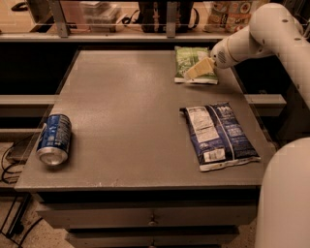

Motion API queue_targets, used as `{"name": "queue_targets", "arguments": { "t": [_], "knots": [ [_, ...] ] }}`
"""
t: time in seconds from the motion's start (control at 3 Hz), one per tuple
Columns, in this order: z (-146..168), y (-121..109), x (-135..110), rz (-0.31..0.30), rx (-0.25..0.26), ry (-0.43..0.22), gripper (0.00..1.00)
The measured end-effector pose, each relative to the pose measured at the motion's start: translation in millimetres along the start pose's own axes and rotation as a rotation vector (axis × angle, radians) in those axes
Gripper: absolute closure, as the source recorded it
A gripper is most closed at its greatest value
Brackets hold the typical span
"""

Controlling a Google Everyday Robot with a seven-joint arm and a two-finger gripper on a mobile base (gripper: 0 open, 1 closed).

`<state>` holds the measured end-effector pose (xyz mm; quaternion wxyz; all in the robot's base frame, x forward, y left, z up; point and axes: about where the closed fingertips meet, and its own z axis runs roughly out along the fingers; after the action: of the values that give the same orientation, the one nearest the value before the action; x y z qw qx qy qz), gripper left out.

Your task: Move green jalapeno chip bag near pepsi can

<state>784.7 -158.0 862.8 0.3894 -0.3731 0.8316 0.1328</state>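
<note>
The green jalapeno chip bag (185, 59) lies flat at the table's far right edge. My gripper (196, 71) comes in from the right on a white arm (252, 38) and sits low over the bag's near right part, touching or just above it. The pepsi can (53, 139) lies on its side near the front left corner, silver top toward the front. It is far from the bag.
A larger dark-blue chip bag (218, 135) lies flat on the right of the grey table (126, 106), between the green bag and the front edge. A shelf with clutter (160, 14) runs behind the table. A white part of my body (286, 198) fills the bottom right corner.
</note>
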Motion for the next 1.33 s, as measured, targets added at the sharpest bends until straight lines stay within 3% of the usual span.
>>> {"name": "queue_targets", "arguments": {
  "t": [0.67,1.0,1.33],
  "knots": [
    [14.3,-3.1,10.2,0.021,-0.015,0.026,0.65],
    [5.1,-0.1,2.0,-0.011,-0.002,0.024,0.88],
    [-23.3,10.9,-25.8,-0.107,0.036,0.002,1.0]
  ]
}}
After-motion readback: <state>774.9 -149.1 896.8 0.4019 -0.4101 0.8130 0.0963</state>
